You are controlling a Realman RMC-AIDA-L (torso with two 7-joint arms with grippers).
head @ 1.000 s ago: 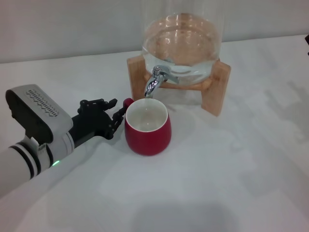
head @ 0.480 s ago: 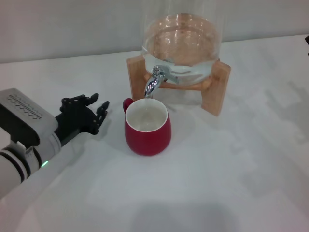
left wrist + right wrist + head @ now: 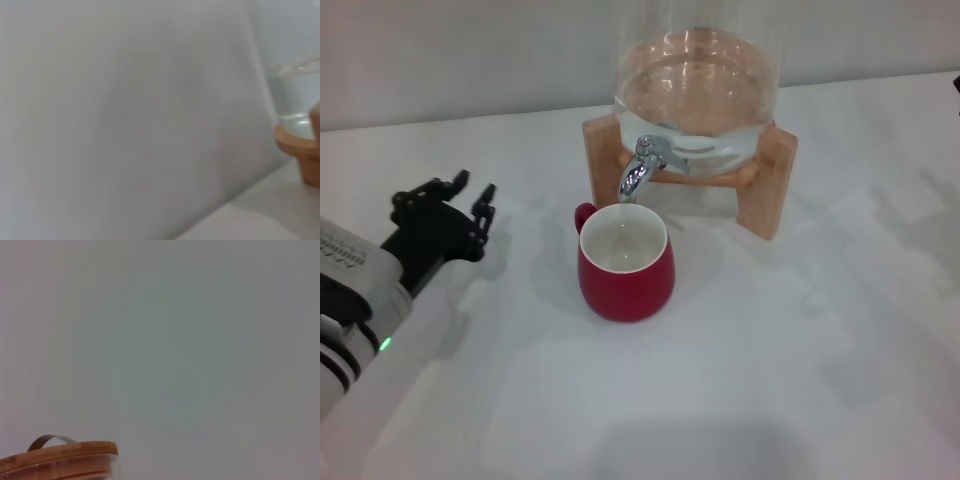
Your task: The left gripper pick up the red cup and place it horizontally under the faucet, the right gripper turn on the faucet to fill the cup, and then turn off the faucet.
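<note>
Red cup stands upright on the white surface, centre of the frame, rim right under the faucet spout. Its small loop handle points toward the upper left of the cup. Faucet sits on the glass jar in the wooden stand, top centre.

Your left tool is at the left edge of the frame, well apart from the cup, black fingers partly open, holding nothing. The right tool isn't in the head view at all, and its wrist camera only shows a blank wall and a wooden lid with a thin metal handle, so you can't tell its finger state.

Handling: the cup looks like glazed ceramic, so treat it as stiff, fairly heavy for its size, slick and chippable. The rounded belly tapers toward the rim and would likely slip in a squeeze. Better to take it by the handle side or pinch the rim wall near the handle. Once it has water in it, expect it to be heavier and easy to slosh.

Cup placement looks done; the faucet lever is the next job for the right arm.
</note>
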